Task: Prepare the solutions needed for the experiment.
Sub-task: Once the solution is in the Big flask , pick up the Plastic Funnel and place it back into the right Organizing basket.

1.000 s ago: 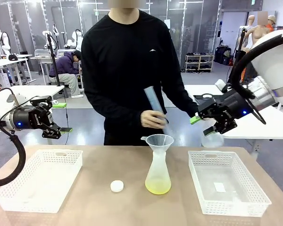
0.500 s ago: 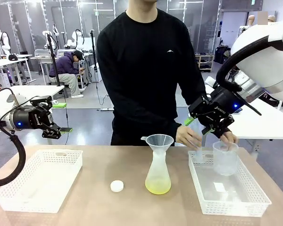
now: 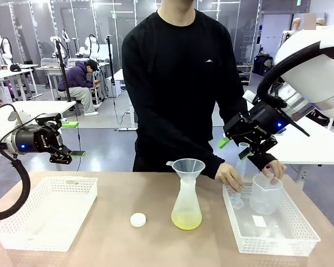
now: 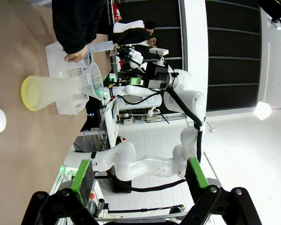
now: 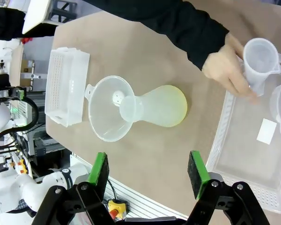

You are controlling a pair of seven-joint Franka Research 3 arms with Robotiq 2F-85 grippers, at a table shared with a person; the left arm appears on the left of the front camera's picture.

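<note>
Solutions (image 3: 186, 223) in flask (image 3: 186, 196), funnel (image 5: 105, 118) interior from right wrist view

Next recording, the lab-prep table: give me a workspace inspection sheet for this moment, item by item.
Surface: tan table, no spill seen.
Job's things: flask upright at centre, funnel in its neck, yellow liquid in its bottom.
Clutter: white cap loose left of the flask; left basket; right basket, where one hand holds a cylinder and the other hand a beaker.
Grippers: left gripper open, holding nothing, raised near the left basket's far edge; right gripper open, holding nothing, close to the cylinder's top.
Cables: black cable looping from the left arm, off the table.
Surroundings: standing person at the far side; seated person at a distant table.
</note>
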